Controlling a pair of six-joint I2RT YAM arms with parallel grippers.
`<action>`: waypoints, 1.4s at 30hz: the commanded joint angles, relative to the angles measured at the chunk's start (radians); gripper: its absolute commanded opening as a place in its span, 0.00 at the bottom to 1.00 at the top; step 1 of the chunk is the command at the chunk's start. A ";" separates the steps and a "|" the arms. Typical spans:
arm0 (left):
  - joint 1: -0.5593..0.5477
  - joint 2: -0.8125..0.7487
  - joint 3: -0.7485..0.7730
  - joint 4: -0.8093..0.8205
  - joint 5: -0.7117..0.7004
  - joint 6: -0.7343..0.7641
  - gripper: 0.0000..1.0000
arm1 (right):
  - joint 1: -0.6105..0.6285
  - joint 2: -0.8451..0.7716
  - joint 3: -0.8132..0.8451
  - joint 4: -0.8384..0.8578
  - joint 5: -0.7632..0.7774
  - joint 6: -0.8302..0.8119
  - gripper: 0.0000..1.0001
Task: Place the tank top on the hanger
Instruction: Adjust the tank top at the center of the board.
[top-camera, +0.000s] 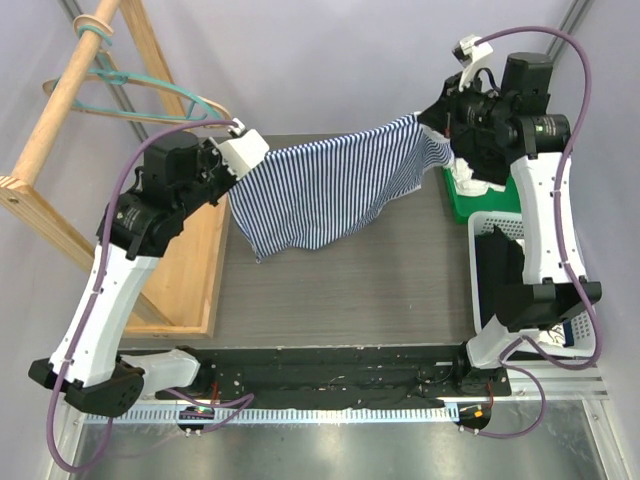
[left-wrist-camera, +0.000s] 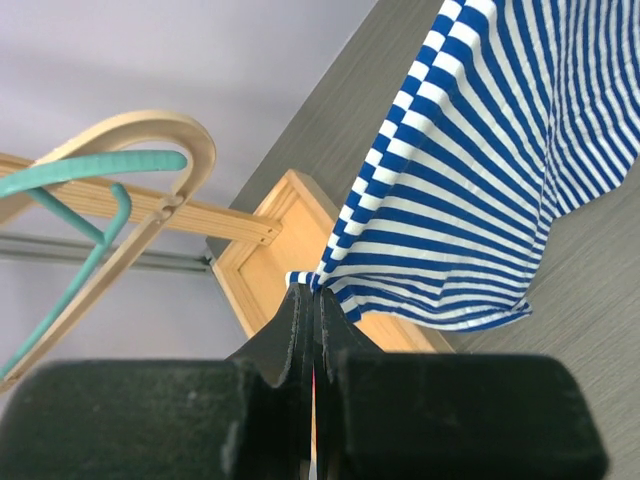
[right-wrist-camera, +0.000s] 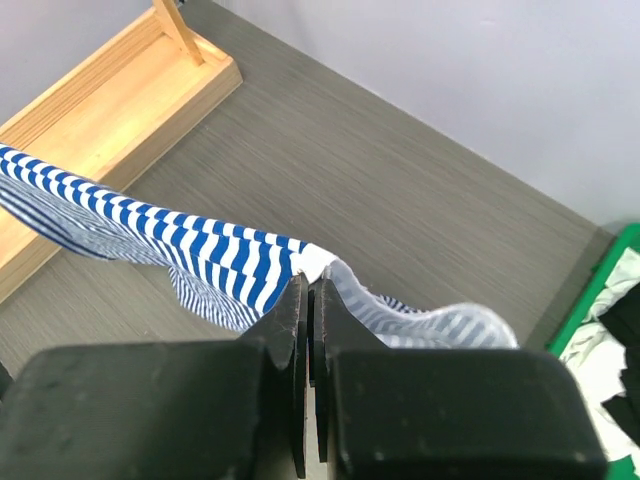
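Note:
The striped tank top (top-camera: 325, 190) hangs stretched in the air between my two grippers, above the table. My left gripper (top-camera: 243, 148) is shut on its left edge; the left wrist view shows the fabric (left-wrist-camera: 480, 160) pinched at the fingertips (left-wrist-camera: 300, 300). My right gripper (top-camera: 432, 118) is shut on its right edge, with white trim (right-wrist-camera: 318, 262) at the fingertips (right-wrist-camera: 293, 298). The teal hanger (top-camera: 135, 90) hangs on the wooden rack at the upper left, beside a tan hanger (top-camera: 205, 108). It also shows in the left wrist view (left-wrist-camera: 80, 180), left of the top.
The wooden rack (top-camera: 60, 110) stands on a wooden base (top-camera: 190, 270) along the table's left side. A white basket (top-camera: 495, 235) with a black garment (top-camera: 498, 262) stands at the right. A green bin (top-camera: 465, 195) with clothes sits behind it.

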 joint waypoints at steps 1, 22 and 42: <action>0.004 -0.037 0.111 -0.127 0.062 -0.007 0.00 | -0.007 -0.104 -0.012 0.051 0.037 -0.028 0.01; 0.005 0.038 0.152 0.114 -0.257 -0.050 0.00 | -0.006 0.217 0.345 0.137 0.117 0.054 0.01; -0.039 -0.015 -0.232 -0.224 0.642 -0.012 0.00 | -0.006 -0.070 -0.552 -0.027 -0.043 -0.491 0.01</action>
